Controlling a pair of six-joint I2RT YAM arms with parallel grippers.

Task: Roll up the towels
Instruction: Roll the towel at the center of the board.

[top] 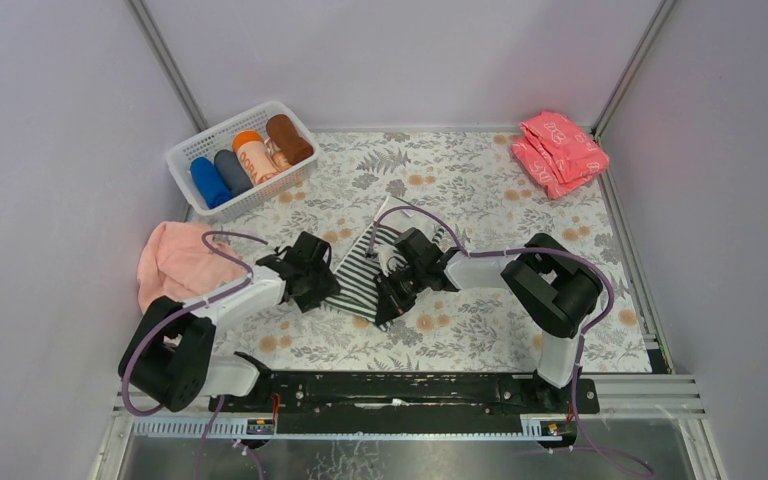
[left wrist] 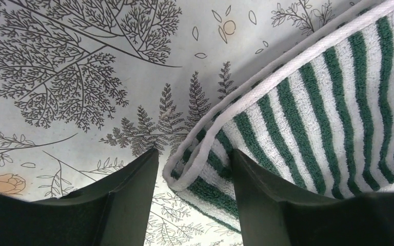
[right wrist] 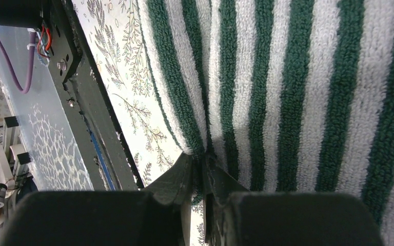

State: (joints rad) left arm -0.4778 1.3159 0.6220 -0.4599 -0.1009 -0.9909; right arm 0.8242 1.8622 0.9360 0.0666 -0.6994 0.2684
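Floral mat (top: 490,330), striped towel (top: 358,275) spread centre frame, both arms at its near edge, guessing to start roll. Pink towel (top: 175,262) lies mid-left. Right gripper (right wrist: 197,158) pinches towel fold tight, only its wrist cam shows that. Left gripper (left wrist: 194,154) jaws apart, straddling corner, no pinch yet.

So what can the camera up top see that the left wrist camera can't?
Only the top view shows the white basket of rolled towels, the pale pink towel, the coral folded cloths in the far right corner, and the right gripper pinching the striped towel. Only the left wrist view shows that towel's white-edged corner sitting between the open left gripper. Both show the striped towel and the leafy table cover.
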